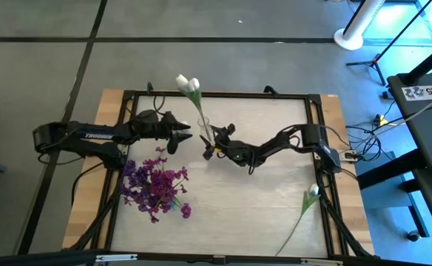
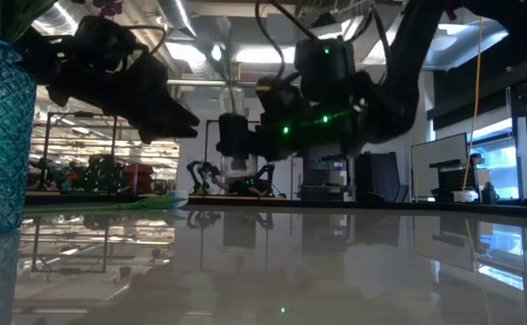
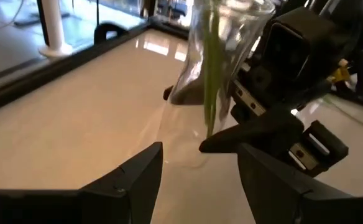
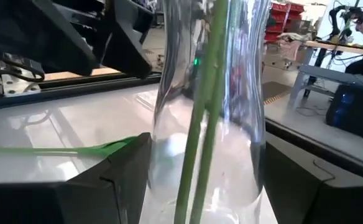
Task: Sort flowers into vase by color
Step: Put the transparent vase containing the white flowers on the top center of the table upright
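Our left arm reaches in from the table's left edge, stretched almost straight toward the far middle, and our left gripper [image 1: 184, 137] hangs there with its fingers [image 3: 138, 177] spread apart. Our right arm comes from the right edge, elbow bent, wrist dipping toward the centre. Our right gripper [image 1: 210, 143] faces the left one, just beside it, its fingers [image 4: 116, 171] parted wide on either side of the glass vase [image 4: 209, 124].
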`<action>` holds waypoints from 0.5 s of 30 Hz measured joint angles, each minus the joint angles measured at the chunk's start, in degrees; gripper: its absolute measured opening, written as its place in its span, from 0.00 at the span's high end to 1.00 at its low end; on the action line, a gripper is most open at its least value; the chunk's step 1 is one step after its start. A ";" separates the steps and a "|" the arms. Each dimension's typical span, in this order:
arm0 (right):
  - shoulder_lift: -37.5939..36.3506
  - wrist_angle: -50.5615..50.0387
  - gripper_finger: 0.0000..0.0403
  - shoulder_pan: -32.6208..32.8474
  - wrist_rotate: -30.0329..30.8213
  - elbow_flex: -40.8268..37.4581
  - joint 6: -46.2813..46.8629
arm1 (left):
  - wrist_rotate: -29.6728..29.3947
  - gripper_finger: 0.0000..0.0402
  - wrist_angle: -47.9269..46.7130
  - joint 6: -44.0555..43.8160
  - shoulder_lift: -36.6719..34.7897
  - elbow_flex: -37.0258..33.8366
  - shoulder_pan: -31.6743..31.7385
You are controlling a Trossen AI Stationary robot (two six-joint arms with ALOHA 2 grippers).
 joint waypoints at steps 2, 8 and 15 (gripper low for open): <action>1.63 1.62 0.37 0.00 0.09 0.02 0.89 | -0.09 0.49 -0.07 0.00 0.06 0.00 -0.41; 5.87 3.31 0.37 0.31 0.89 0.03 1.96 | -1.63 0.49 -0.50 -1.11 0.79 0.00 -1.47; 8.08 3.49 0.37 0.26 -0.61 0.11 5.43 | -1.45 0.49 3.12 -2.37 8.23 -0.87 -2.85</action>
